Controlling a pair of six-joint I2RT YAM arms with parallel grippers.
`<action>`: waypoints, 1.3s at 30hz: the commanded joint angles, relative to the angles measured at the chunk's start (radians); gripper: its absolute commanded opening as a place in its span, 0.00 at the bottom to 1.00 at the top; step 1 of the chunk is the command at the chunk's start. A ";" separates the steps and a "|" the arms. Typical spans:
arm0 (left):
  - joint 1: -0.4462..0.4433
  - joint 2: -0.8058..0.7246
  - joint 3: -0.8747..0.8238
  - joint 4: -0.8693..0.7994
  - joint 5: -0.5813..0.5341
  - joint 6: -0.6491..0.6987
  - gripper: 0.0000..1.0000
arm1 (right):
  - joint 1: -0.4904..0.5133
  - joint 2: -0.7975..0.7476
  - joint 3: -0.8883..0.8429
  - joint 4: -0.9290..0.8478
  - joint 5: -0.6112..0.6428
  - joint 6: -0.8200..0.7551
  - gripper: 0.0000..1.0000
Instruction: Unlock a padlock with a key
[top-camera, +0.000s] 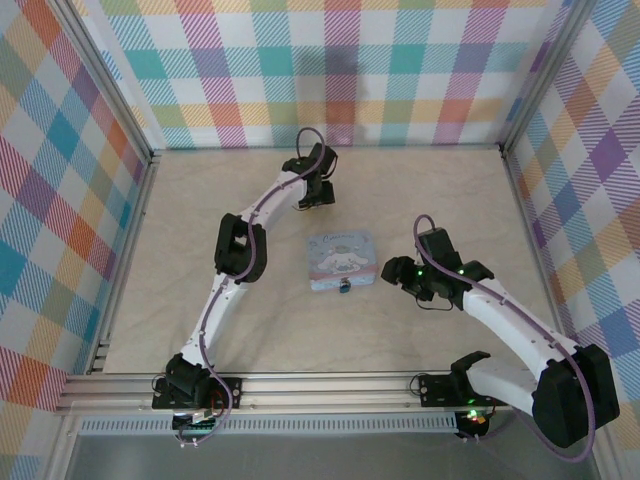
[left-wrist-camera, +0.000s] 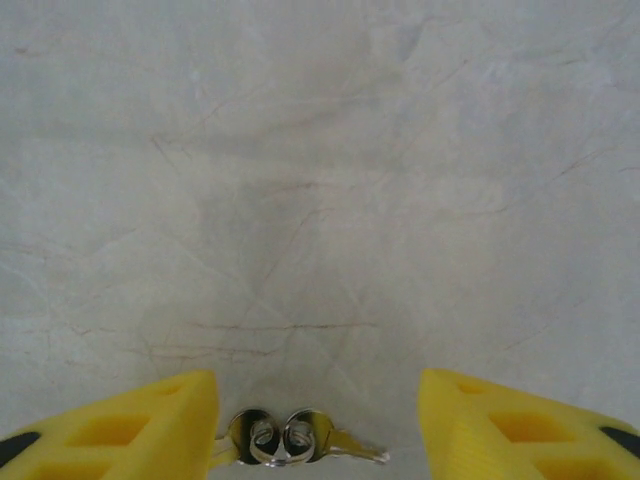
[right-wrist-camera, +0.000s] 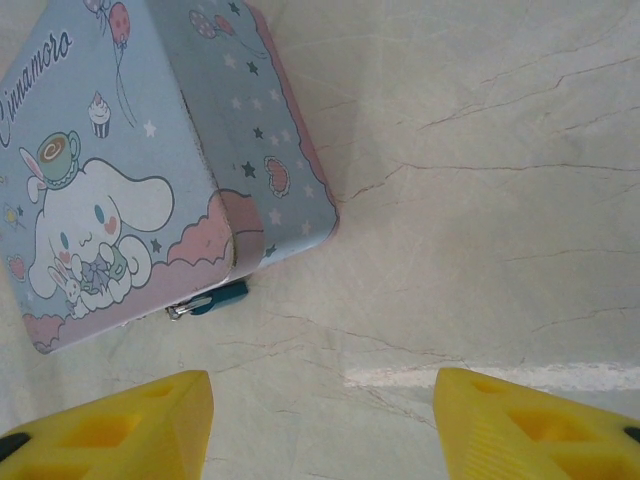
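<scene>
- Yellow fingers (left-wrist-camera: 150, 430) of my left gripper (left-wrist-camera: 318, 425) sit closest in the left wrist view. The jaws are spread and pinch nothing.
- Between them two keys on a small ring lie flat on the counter (left-wrist-camera: 320, 200), just beside the finger at the left of that view.
- Their heads are together in the middle and one thin blade points at each finger, so their long axis runs across the gap from finger to finger.
- As I judge it, closing from this pose would squeeze the keys end to end. I would want the wrist turned so the jaws meet their sides.
- Seen from overhead, this gripper is at the far middle of the counter, beyond the tin (top-camera: 343, 258).
- At the tin's near wall lies the padlock (right-wrist-camera: 215, 298), a bluish body right against it. The silvery part points left in the right wrist view, and the long axis follows the tin's edge.
- My right gripper (right-wrist-camera: 322, 425) hovers to the right of the tin with jaws spread and empty. It is the nearer arm to the lock, which lies to its left.
- Keys and padlock are well apart, with the tin between them, so I judge the keys must travel toward me.
</scene>
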 joint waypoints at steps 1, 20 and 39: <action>0.007 0.027 0.030 0.004 -0.003 -0.011 0.48 | -0.007 -0.005 -0.011 -0.003 -0.001 -0.012 0.61; -0.025 0.052 0.018 -0.078 -0.102 0.057 0.11 | -0.014 -0.006 -0.035 0.014 -0.009 -0.001 0.61; -0.042 -0.065 -0.132 -0.040 -0.091 0.042 0.35 | -0.015 0.006 -0.055 0.050 -0.033 0.016 0.61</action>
